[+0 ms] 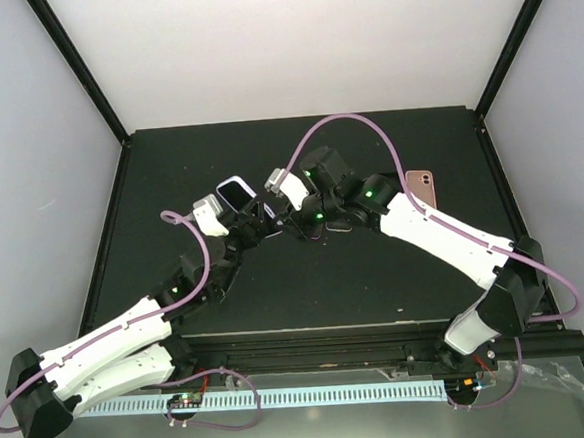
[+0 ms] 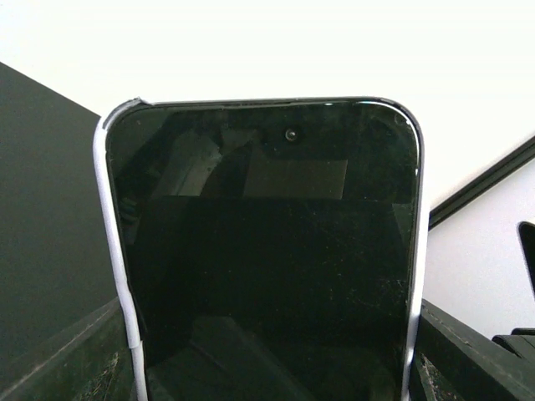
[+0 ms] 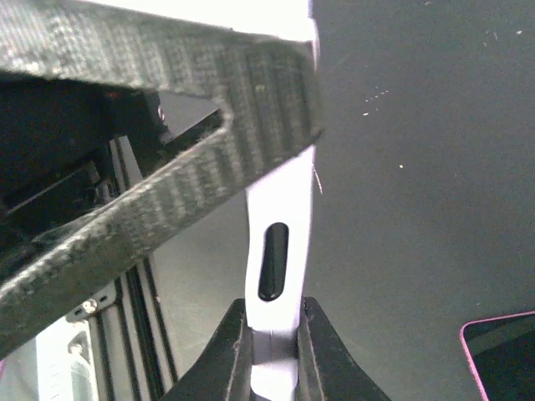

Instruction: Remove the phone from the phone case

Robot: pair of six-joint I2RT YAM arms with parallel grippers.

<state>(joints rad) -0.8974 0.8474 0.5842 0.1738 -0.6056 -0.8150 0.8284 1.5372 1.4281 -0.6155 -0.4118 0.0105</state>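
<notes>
A phone [image 2: 267,251] with a dark screen sits in a pale white shell [image 2: 113,242] and is held upright above the table. My left gripper [image 2: 276,372] is shut across its width, its dark fingers [image 2: 58,359] at the lower corners. My right gripper [image 3: 274,334] is shut on the shell's white side strip [image 3: 280,209], just below a button slot. In the top view the held phone [image 1: 236,194] is at mid-table between both wrists. A salmon-pink phone case [image 1: 421,186] lies flat on the table to the right, partly behind my right arm, with no gripper on it.
The black table [image 1: 306,278] is walled by white panels with black corner posts [image 1: 81,63]. A pink-rimmed corner with a dark face [image 3: 501,351] shows low right in the right wrist view. The left gripper's woven grey finger [image 3: 167,100] crosses that view's top.
</notes>
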